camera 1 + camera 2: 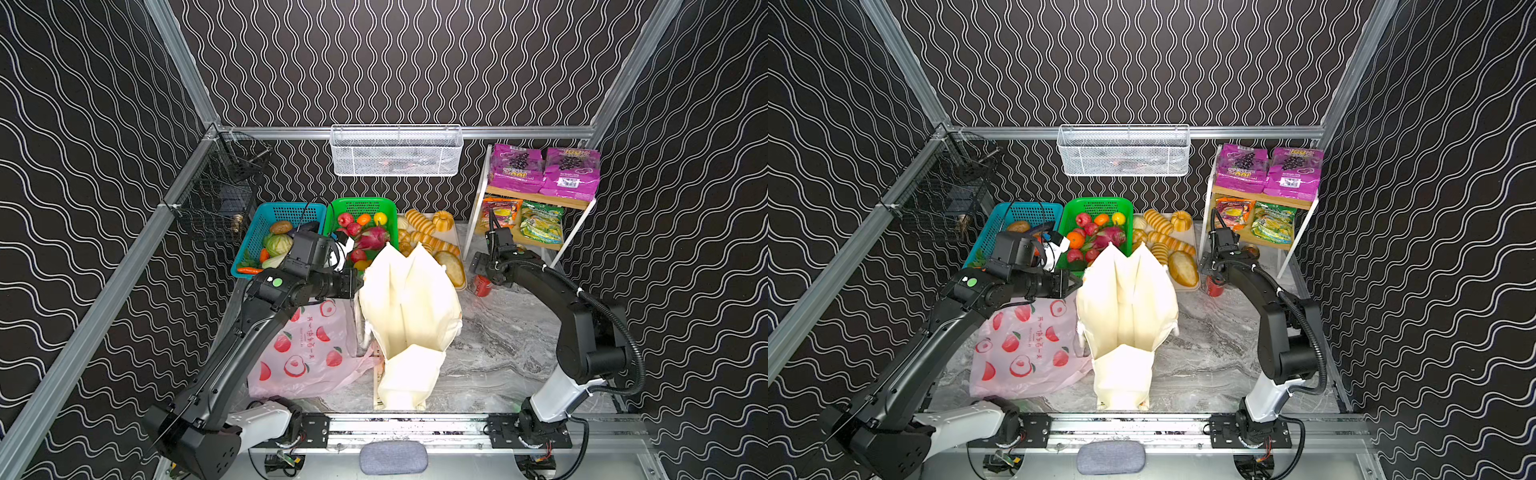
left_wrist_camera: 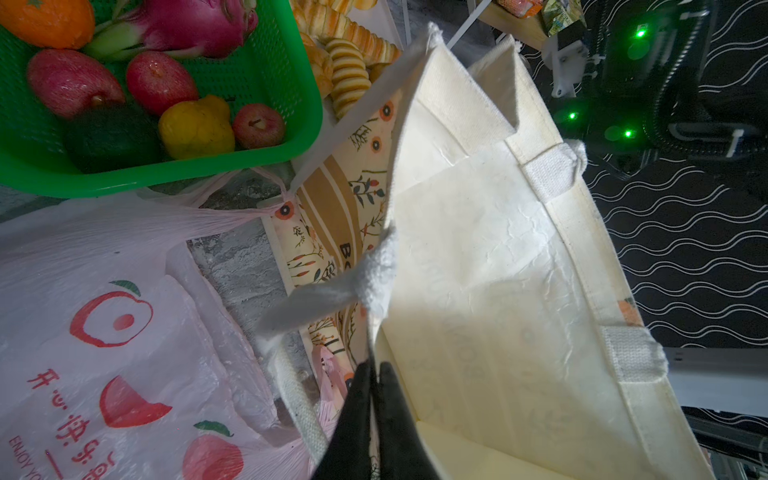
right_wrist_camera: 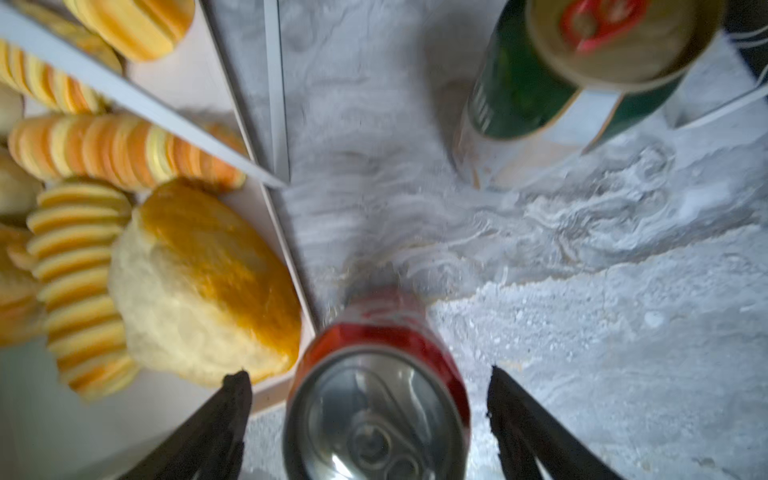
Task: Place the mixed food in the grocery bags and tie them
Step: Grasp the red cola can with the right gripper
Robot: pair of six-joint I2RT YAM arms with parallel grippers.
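Right wrist view: red soda can (image 3: pixel 376 415) stands upright between right gripper's (image 3: pixel 368 372) spread fingers, neither touching. Left gripper (image 2: pixel 375 370) pinches cream tote (image 2: pixel 498 270) rim.

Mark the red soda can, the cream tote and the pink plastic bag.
red soda can (image 3: pixel 376 419): right wrist view, silver lid.
cream tote (image 1: pixel 432 299): a top view, inner wall.
pink plastic bag (image 1: pixel 309 353): a top view, printed face.

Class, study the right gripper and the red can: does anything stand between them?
Nothing visible does. The right gripper is open, its jaws flanking the upright red can, with gaps on both sides.
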